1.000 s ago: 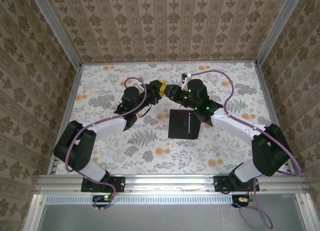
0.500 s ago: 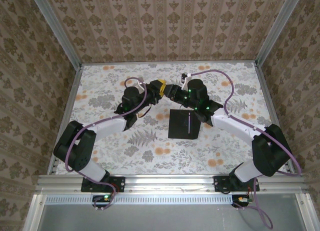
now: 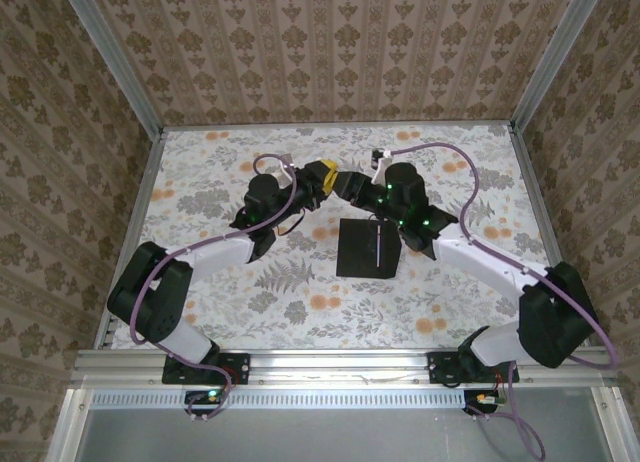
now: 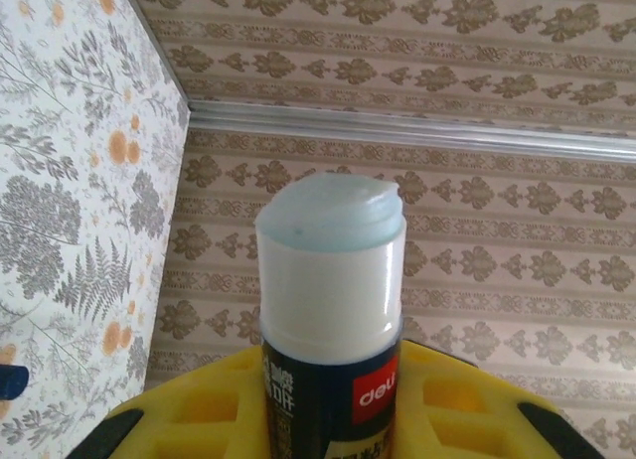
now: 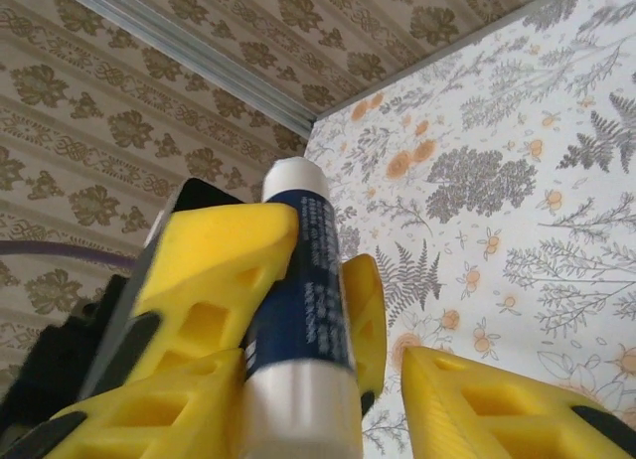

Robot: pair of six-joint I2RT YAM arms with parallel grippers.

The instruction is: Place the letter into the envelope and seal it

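We see both arms meeting over the far middle of the worktop (image 3: 200, 197), just far of the envelope (image 3: 366, 250). The envelope lies flat and black with a thin pale line down its right part, and nothing holds it down; whether the letter is inside we cannot tell. The left gripper (image 3: 323, 174) has its yellow fingers (image 5: 214, 270) clenched around the dark body of a glue stick (image 4: 331, 280), whose cap is off, so the pale blue glue stands bare at the tip. The right gripper (image 5: 323, 380) has its fingers spread to either side of the stick's white end. One of them stands clear of it with worktop showing in the gap, so we read them as released. From here we judge the bare glue the main hazard: a careless closing could smear it onto the fingers, and a slanted grip could let the stick twist or drop. Pressing it on the loose envelope could also drag the paper aside and miss the flap. A red patch (image 4: 376, 387) on the stick reads "deli" in white. The characters beside it are partly hidden, and the print along the body is too small for us to read.
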